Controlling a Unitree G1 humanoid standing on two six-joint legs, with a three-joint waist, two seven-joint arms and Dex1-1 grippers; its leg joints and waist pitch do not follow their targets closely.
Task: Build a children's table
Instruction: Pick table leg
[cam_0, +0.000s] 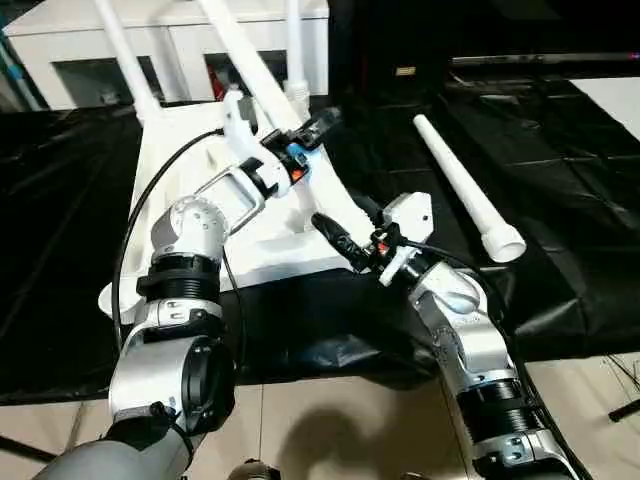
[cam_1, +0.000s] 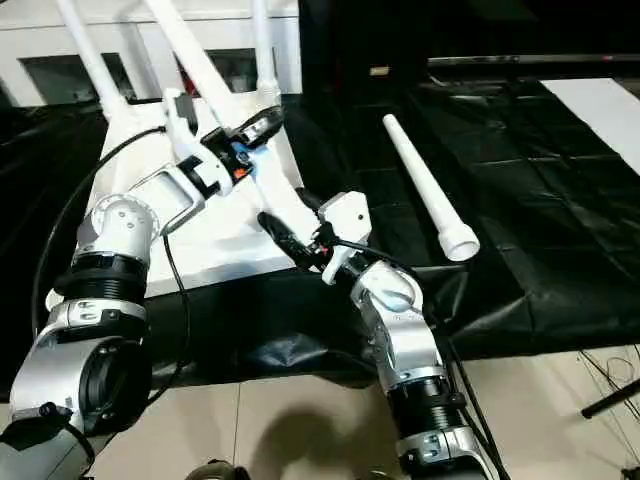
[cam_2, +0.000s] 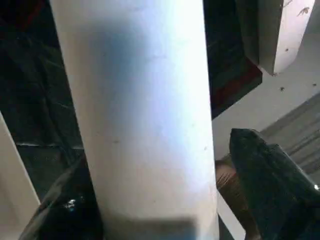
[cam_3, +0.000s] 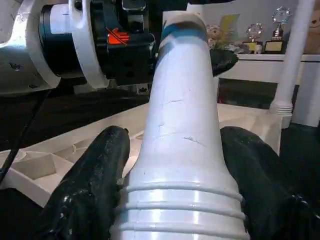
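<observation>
Both grippers are at one leg (cam_0: 262, 88) at frame centre: left gripper (cam_0: 305, 135) still closing higher up, right gripper (cam_0: 335, 228) pinching its ribbed base, over the upturned top (cam_0: 190, 170). A spare leg (cam_0: 462, 187) lies right on black sheet. Risk: leg sits crooked in socket, jams or slips w/ uneven push.

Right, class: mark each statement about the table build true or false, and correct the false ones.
1. The tabletop lies underside up on a black sheet. True.
2. All four legs stand in the tabletop. False: one loose leg lies on the sheet, to the right of the tabletop.
3. The right hand is closed on the tilted leg near its ribbed base. True.
4. The left hand is at the loose leg. False: it is at the tilted leg, higher up than the right hand.
</observation>
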